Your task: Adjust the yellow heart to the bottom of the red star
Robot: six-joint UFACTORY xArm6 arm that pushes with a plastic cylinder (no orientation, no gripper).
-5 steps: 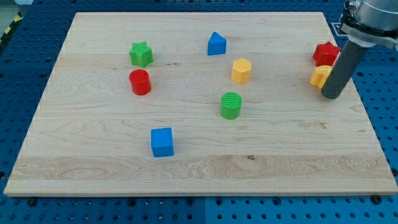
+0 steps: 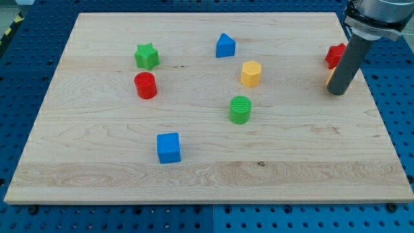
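At view's right | my tip (image 2: 337, 92) hides yellow heart (image 2: 330, 79) | red star (image 2: 334, 55) above | no gripper.

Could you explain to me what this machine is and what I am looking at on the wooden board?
This is one camera's view of a robot arm working over a wooden board. The arm has no gripper; it ends in a dark rod, and my tip slides on the board to push blocks. Nothing is held. At the view's right, the rod stands in front of the red star and hides nearly all of the yellow heart. Elsewhere lie a green star, red cylinder, blue house-shaped block, yellow hexagon, green cylinder and blue cube.
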